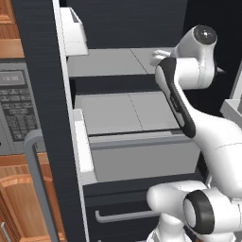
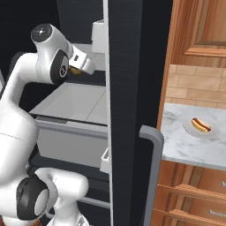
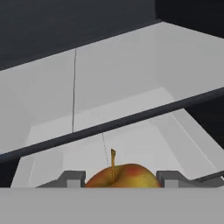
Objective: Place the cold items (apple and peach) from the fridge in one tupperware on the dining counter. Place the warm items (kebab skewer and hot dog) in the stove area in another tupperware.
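Gripper (image 3: 118, 181) deep inside the open fridge (image 1: 118, 113), fingers (image 3: 70, 178) parted either side of an apple (image 3: 120, 176); looks like both touch its flanks, so probably pinching it, though hard to swear to from that low angle; apple red-yellow with a thin stem pointing to 12 o'clock, sitting dead centre at 6 o'clock of the hand view; pale grey shelf floor and a dark bar crossing above it.

From the right base view, hand (image 2: 79, 62) up around 10 o'clock, reaching in over the upper shelf, a bit of yellow-orange peeking under the wrist; black fridge door (image 2: 128, 110) swung open down the middle, grey handle (image 2: 152, 167) at 5 o'clock.

Hot dog (image 2: 201, 125) on a small pale plate (image 2: 190, 128) on the marbled countertop (image 2: 176, 145) at 3 o'clock, well apart from the fridge; wooden cabinets (image 2: 198, 26) above.

Left base view: microwave panel (image 1: 14, 104) at 9 o'clock; grey drawer (image 1: 142, 160) below the shelves near centre.
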